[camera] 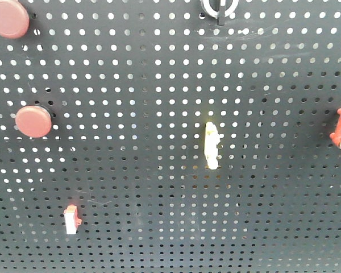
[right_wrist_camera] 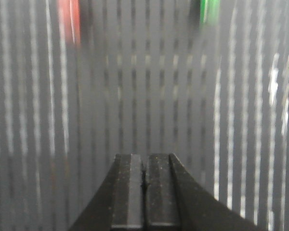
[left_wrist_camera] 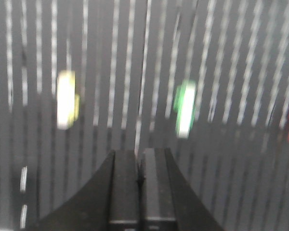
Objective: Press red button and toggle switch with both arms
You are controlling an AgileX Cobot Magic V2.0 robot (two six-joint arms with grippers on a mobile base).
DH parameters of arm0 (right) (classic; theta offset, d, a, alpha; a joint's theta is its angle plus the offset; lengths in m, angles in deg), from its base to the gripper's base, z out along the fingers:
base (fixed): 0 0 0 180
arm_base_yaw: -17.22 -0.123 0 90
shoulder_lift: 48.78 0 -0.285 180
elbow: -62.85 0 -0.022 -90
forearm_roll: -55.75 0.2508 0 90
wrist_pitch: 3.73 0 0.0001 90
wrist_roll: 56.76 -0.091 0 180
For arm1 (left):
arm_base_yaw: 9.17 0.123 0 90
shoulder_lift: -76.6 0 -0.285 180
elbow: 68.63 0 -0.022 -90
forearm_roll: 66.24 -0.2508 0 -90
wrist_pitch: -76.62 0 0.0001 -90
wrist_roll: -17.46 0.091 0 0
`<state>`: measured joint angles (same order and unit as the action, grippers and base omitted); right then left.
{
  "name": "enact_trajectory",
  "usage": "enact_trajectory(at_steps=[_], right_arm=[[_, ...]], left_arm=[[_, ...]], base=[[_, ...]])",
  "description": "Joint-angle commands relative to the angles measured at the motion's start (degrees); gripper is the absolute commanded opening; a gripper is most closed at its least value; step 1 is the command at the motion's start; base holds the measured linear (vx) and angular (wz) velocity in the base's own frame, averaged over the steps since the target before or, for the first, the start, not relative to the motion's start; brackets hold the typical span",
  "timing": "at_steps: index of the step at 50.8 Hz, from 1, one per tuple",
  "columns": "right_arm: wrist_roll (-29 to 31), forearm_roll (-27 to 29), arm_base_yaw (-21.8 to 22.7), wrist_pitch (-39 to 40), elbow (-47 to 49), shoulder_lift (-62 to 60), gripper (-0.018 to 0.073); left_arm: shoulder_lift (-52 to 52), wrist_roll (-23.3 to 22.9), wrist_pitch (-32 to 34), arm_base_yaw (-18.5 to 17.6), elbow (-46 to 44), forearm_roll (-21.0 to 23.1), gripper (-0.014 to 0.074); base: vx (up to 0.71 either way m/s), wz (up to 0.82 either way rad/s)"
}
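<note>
Well, a dark board point(camera: 159, 85) full of little holes fills the front view. Up in its top left corner sits the red button point(camera: 8, 18), round and flat, its face turned out from the board, partly cut off by the edge. A smaller red disc point(camera: 33, 121) sits below it. At the top edge, right of the middle, is the toggle switch point(camera: 219, 8); only its lower part shows, and its black bar runs up and down, the end I can see pointing down. A pale yellow lever point(camera: 212, 145) stands upright near the middle. Both wrist views are very blurry. The left gripper point(left_wrist_camera: 139, 156) has its two fingers squeezed together on nothing, facing the board. The right gripper point(right_wrist_camera: 144, 159) is squeezed closed too, with nothing in it
</note>
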<state>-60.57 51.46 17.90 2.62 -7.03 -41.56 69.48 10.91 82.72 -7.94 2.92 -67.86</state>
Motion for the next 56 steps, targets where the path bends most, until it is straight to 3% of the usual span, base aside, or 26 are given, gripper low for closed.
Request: enact_trajectory(at_steps=[1,9,18,30,37,44,56], right_arm=[[-0.24,-1.22,0.12,-2.68,11.51,1.42,0.0000],[-0.24,-1.29,0.12,-13.76,27.15,10.21,0.0000],[-0.24,-1.23,0.12,-14.31,39.55,22.21,0.0000],[-0.98,-1.01,0.12,-4.81,43.76,32.88,0.0000],[-2.31,0.17,0.12,-2.02,43.76,35.21,0.0000],[-2.31,0.06,0.12,-2.86,43.76,36.44,0.0000],[-2.31,0.06,0.12,-3.33,43.76,37.58,0.0000]], left_arm=[[-1.00,0.10,1.46,-0.21,-11.63,-3.55,0.0001],[-9.25,0.10,-6.89,-0.21,-29.03,-7.95,0.0001],[-21.77,0.10,-9.53,-0.21,-43.39,-7.72,0.0001],[-32.94,-0.47,-8.42,-0.21,-46.73,-7.72,0.0001],[-34.70,-0.47,-3.74,-0.80,-46.73,-7.66,0.0001],[-36.00,-0.47,1.96,-4.73,-46.81,-7.72,0.0001],[-41.39,-0.47,-0.69,-14.93,-53.01,-7.72,0.0000]], base=[[0.00,0.00],[0.00,0.00],[0.00,0.00],[0.00,0.00],[0.00,0.00],[0.00,0.00],[0.00,0.00]])
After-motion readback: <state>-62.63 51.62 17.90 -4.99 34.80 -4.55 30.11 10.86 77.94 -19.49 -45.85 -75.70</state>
